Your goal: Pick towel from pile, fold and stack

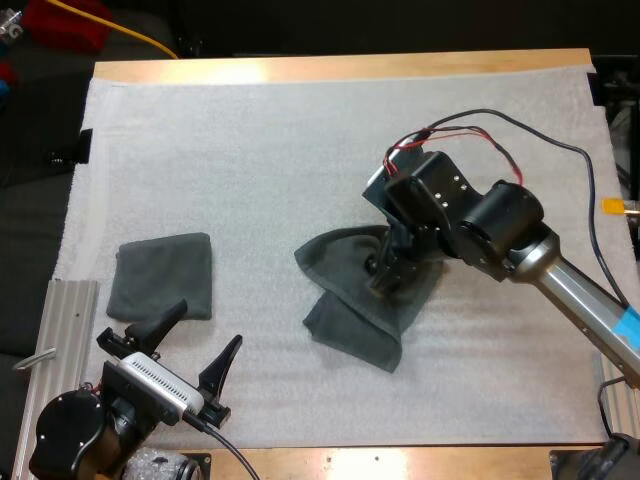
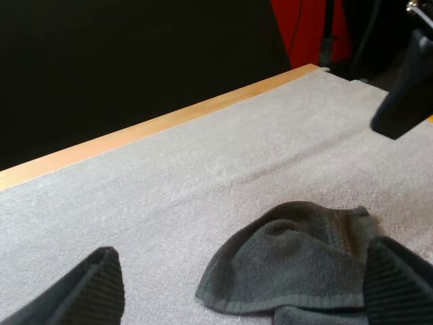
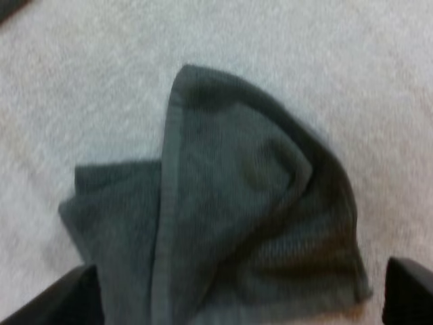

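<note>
the crumpled dark grey-green cloth towel (image 1: 350,320) is to be picked: right gripper (image 1: 385,272) poised above, jaws apart, closing needed; left gripper (image 1: 207,325) likewise spread.

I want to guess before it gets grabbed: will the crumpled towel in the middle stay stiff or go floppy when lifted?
Probably floppy: the crumpled towel already lies in soft folds, so loose corners would likely hang down. It looks thin, so probably light. Pushed, it would likely bunch up rather than roll.

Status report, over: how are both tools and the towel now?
Left tool open, near folded towel. Right tool open, high over crumpled towel, not gripping. Nothing in the way.
</note>
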`<state>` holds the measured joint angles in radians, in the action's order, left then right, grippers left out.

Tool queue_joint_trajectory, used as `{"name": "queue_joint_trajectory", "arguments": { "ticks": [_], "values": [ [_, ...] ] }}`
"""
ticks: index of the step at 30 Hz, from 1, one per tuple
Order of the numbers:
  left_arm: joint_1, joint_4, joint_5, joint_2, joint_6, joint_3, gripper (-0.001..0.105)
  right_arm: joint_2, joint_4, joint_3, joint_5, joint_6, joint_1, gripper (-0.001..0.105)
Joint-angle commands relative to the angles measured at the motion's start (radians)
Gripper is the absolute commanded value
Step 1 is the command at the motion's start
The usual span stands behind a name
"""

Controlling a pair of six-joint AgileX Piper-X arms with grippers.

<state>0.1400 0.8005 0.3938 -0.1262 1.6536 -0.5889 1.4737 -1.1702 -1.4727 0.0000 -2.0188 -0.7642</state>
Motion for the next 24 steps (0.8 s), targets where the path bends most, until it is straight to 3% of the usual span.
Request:
{"name": "queue_joint_trajectory", "arguments": {
  "ticks": [1, 7, 13, 19, 24],
  "values": [
    [0.005, -0.004, 0.006, 0.0, 0.01, -0.007, 0.07, -0.02, -0.033, -0.005, 0.0, 0.007, 0.003, 0.077],
    [0.005, -0.004, 0.006, 0.0, 0.01, -0.007, 0.07, -0.02, -0.074, -0.002, 0.0, 0.027, 0.003, 0.077],
    [0.005, -0.004, 0.006, 0.0, 0.01, -0.007, 0.07, -0.02, 0.011, -0.002, 0.0, 0.093, 0.019, 0.077],
    [0.005, 0.001, 0.006, 0.0, 0.01, -0.007, 0.07, 0.004, 0.067, -0.002, 0.0, 0.187, 0.115, 0.077],
    [0.005, 0.009, 0.006, 0.0, 0.01, -0.007, 0.07, 0.036, 0.025, -0.002, -0.105, 0.217, 0.219, 0.077]
  ]
}}
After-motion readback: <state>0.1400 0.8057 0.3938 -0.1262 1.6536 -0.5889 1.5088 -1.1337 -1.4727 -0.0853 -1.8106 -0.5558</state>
